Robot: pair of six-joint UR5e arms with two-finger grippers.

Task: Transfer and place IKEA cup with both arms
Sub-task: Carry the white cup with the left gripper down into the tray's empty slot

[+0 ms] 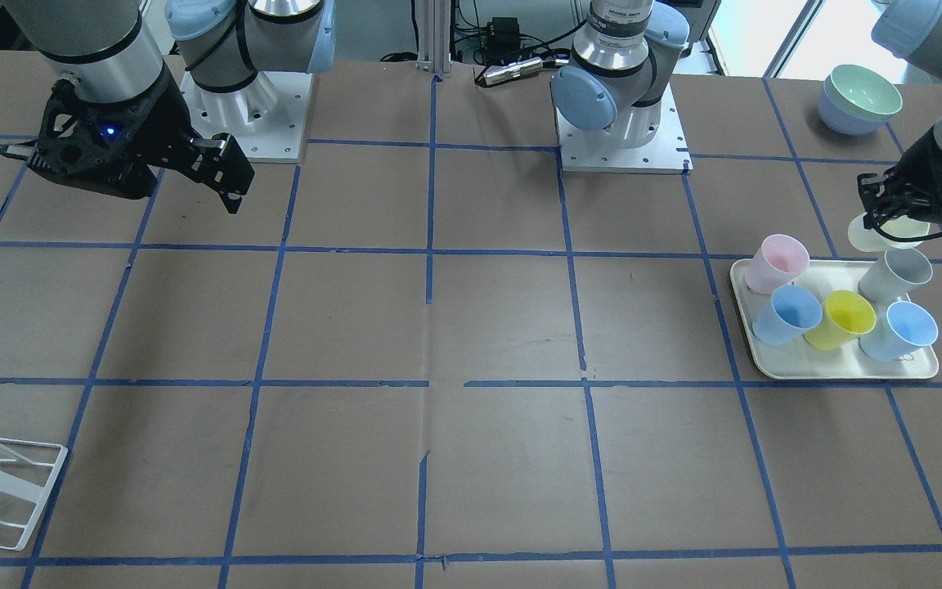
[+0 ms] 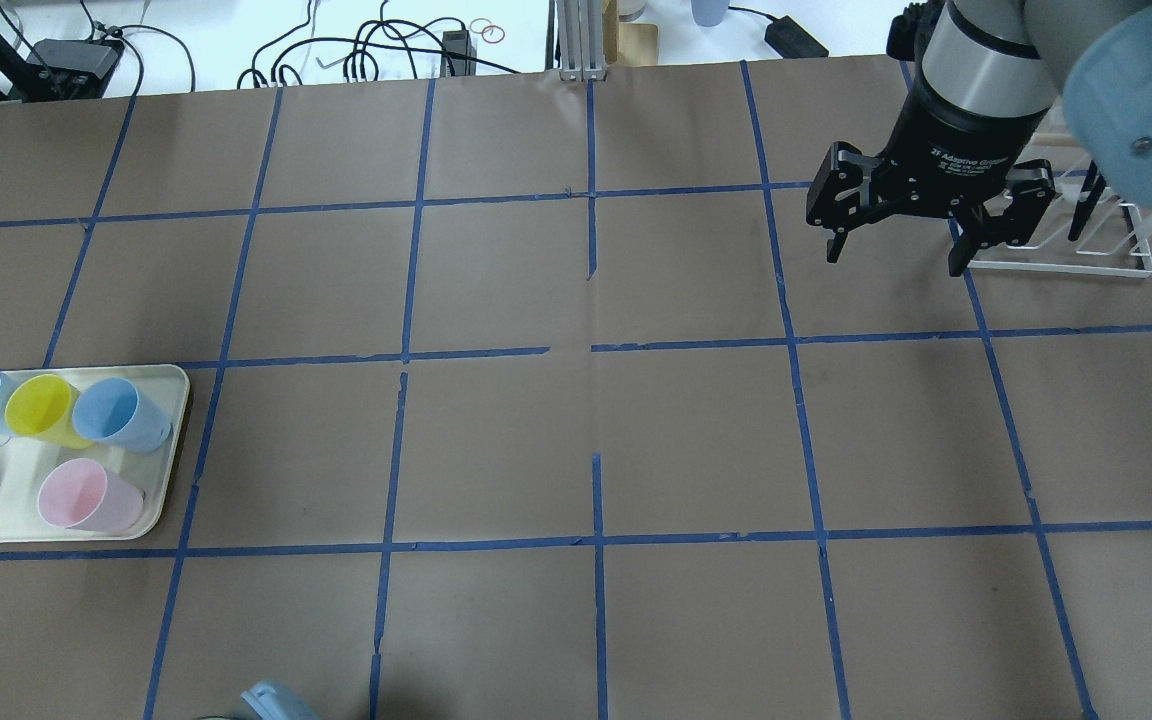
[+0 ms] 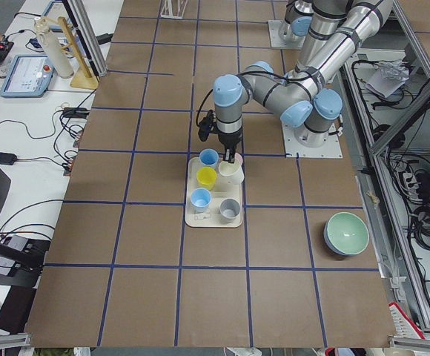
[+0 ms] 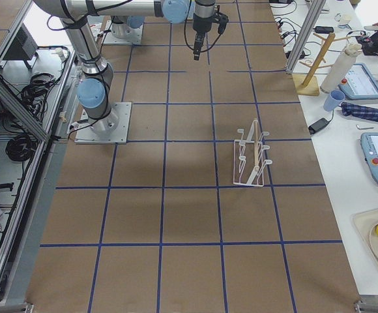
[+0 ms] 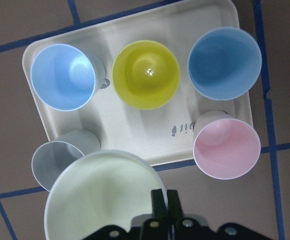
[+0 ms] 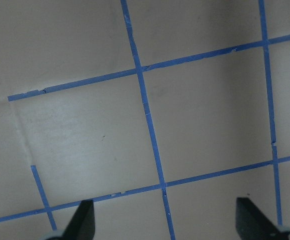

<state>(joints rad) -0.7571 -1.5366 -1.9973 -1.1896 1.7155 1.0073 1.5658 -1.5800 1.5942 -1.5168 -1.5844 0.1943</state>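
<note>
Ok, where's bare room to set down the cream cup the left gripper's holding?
The middle of the brown paper-covered table, between the cream tray and the white wire rack, is bare. The tray is crowded: five plastic cups, one gap between the grey cup and the pale pink cup. The left gripper holds the off-white plastic cup.

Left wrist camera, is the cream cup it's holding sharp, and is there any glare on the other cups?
Left wrist view: the off-white plastic tumbler, pinched at its rim by the left gripper, crowds the bottom edge and looks slightly soft; the yellow plastic cup shows a small bright glint in its base, and the paler blue plastic cup to its left shows a pale sheen.
</note>
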